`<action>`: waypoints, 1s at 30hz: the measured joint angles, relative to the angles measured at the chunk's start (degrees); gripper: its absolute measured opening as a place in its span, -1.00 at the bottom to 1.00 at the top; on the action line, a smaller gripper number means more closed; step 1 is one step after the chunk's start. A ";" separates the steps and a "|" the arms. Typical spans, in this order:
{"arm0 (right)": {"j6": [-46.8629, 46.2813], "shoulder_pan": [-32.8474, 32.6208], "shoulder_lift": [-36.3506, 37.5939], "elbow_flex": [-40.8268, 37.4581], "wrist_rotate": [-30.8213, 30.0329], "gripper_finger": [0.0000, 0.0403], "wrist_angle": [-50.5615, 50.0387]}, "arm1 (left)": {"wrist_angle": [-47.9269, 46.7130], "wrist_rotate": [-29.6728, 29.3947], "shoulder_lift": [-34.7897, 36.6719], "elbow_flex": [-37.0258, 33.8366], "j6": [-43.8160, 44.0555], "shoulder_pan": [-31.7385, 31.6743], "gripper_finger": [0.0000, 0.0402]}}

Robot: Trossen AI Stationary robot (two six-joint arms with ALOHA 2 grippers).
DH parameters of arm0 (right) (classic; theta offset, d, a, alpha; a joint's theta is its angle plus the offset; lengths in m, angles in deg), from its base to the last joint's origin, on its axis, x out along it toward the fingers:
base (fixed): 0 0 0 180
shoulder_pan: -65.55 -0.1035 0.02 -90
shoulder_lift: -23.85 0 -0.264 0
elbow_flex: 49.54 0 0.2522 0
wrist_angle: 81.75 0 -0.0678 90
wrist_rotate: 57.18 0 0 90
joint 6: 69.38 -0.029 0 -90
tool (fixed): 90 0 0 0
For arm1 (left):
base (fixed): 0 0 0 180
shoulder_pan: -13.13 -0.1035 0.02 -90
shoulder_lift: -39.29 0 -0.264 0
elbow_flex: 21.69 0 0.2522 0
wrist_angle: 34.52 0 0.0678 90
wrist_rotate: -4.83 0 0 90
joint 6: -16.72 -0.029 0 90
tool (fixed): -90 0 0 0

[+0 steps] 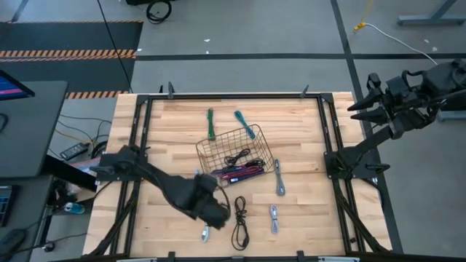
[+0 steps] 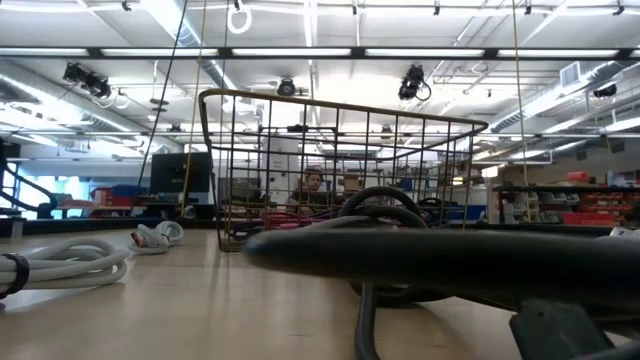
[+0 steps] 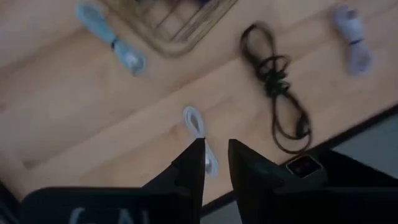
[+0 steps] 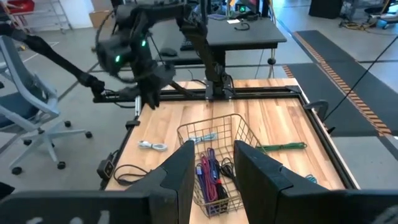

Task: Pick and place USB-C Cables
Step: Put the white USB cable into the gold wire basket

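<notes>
The dark wire basket [image 1: 234, 153] stands mid-table with black, purple and magenta USB-C cables [image 1: 244, 169] inside. Loose cables lie flat on the wood: green [image 1: 211, 124], teal [image 1: 245, 124], three pale blue-grey [image 1: 279, 178] [image 1: 274, 217], black [image 1: 240, 222] and a small white one [image 1: 205, 233]. My left gripper [image 3: 216, 163] hangs over the near part of the table, pointing down, narrowly open, with nothing between its fingers. The white cable [image 3: 199, 134] lies on the table below its fingertips. My right gripper [image 4: 214, 163] is open and raised beyond the table's right edge, looking toward the basket [image 4: 217, 155].
A dark frame [image 1: 328, 138] runs around the tabletop. The black cable [image 3: 273, 74] lies just beside the white one, and another pale cable [image 3: 112, 40] lies by the basket's near corner. The near table edge [image 3: 348, 134] is close behind my left gripper.
</notes>
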 joint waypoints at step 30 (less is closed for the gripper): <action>0.05 -0.01 0.00 0.00 2.08 -0.42 1.14 | 7.39 17.57 -21.18 0.01 23.90 3.75 0.02</action>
